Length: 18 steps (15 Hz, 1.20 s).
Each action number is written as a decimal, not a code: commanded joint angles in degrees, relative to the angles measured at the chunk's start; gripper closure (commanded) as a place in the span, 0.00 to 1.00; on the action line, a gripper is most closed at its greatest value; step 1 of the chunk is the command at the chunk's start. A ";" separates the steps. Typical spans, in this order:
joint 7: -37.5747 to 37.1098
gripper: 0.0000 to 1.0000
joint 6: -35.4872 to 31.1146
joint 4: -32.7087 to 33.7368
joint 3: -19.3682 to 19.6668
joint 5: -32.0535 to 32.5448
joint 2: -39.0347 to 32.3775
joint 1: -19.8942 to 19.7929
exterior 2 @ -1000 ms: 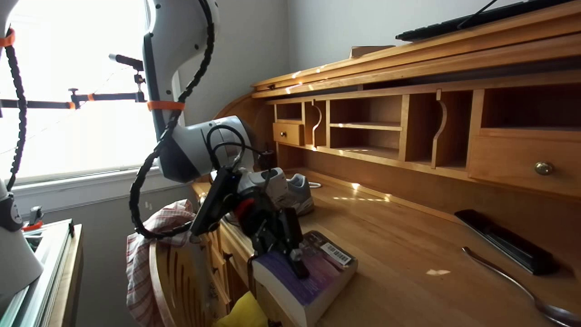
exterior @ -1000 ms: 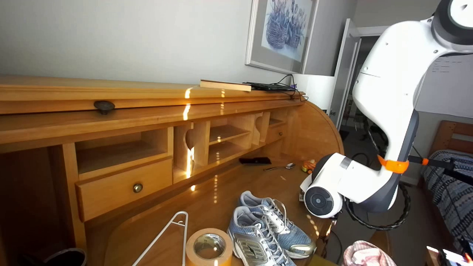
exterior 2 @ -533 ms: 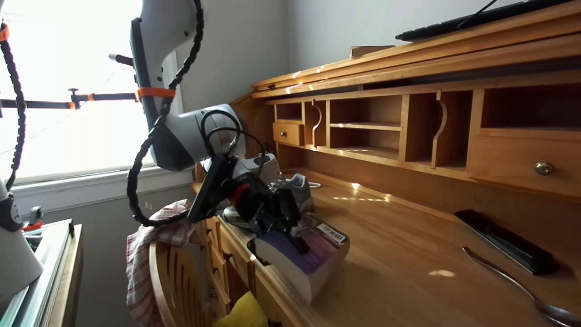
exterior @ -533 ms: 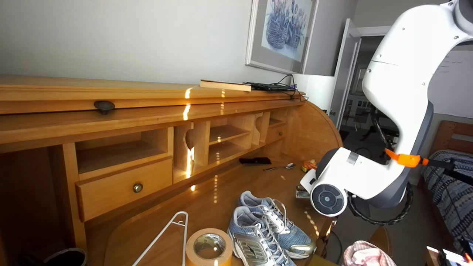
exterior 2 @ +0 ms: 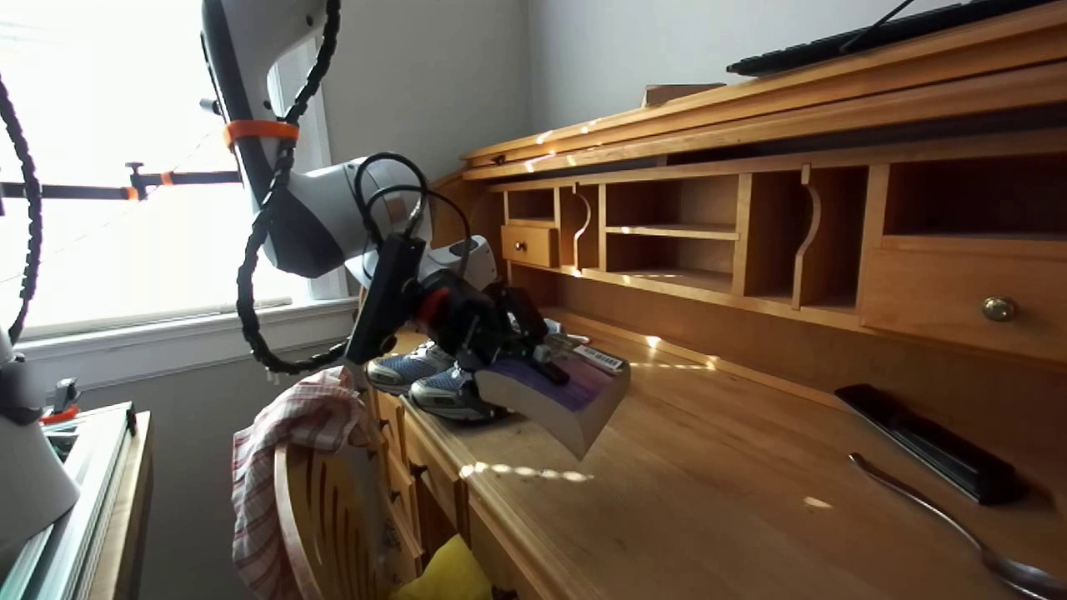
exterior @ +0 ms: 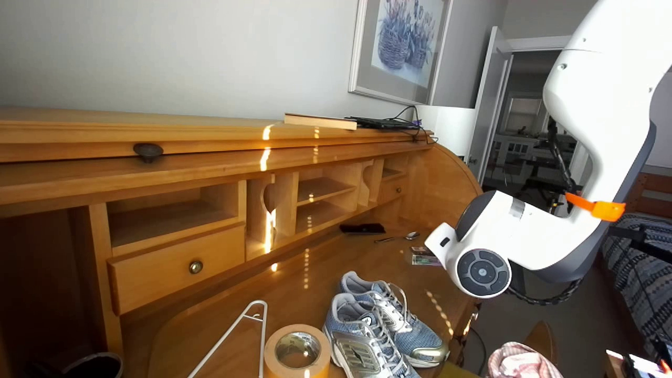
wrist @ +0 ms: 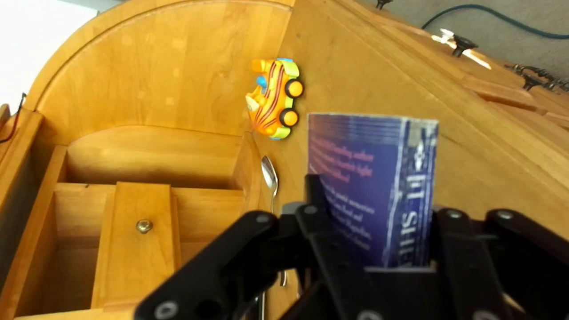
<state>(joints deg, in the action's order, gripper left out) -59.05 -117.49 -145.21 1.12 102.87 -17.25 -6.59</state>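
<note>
While our gripper point(wrist: 375, 200) pinched the purple book point(exterior 2: 554, 408) between its fingers, we held it tilted above the desktop point(exterior 2: 708, 500), near the sneakers point(exterior: 391, 315), with a spoon point(exterior 2: 1021, 575) lying well apart.

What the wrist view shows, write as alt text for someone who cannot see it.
A black gripper holds a purple book over a wooden desk. To the book's left in the picture are an orange toy car and a metal spoon; farther left is a drawer with a round knob.
</note>
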 commanded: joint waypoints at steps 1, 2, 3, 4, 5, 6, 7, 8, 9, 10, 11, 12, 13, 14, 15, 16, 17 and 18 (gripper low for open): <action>-1.09 0.91 1.15 -4.07 -0.60 2.87 7.25 1.24; -1.11 0.91 1.17 -4.43 -0.65 4.33 8.62 1.56; -0.72 0.91 0.80 -4.40 -0.70 4.65 10.01 1.72; -0.65 0.91 0.40 -4.49 -0.71 5.16 11.22 1.84; -0.46 0.91 -0.83 -4.36 -0.68 5.26 12.53 1.80; -0.78 0.91 -1.56 -4.29 -0.63 5.77 13.62 1.82; -0.44 0.91 -2.55 -4.23 -0.56 5.66 14.63 1.81; -0.65 0.91 -3.54 -4.24 -0.45 5.81 15.69 1.86; -0.76 0.91 -4.49 -4.41 -0.34 5.96 16.77 1.93; -1.22 0.91 -5.25 -4.62 -0.27 6.34 17.75 2.04; -1.64 0.91 -5.57 -4.96 -0.24 6.92 18.87 2.21; -1.72 0.91 -6.41 -5.17 -0.12 7.31 19.98 2.26; -1.91 0.91 -6.63 -5.35 -0.07 7.70 20.97 2.41; -1.47 0.91 -7.56 -5.81 0.04 8.05 22.34 2.50; -1.39 0.91 -7.95 -6.32 0.09 8.39 23.62 2.71; -1.22 0.91 -8.35 -7.01 0.12 8.53 25.09 2.99; -1.40 0.91 -8.28 -7.46 0.14 8.88 26.37 3.30; -1.06 0.91 -8.34 -7.84 0.19 8.78 27.79 3.61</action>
<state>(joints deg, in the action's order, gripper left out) -59.46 -124.48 -149.62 0.36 109.58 4.38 -4.18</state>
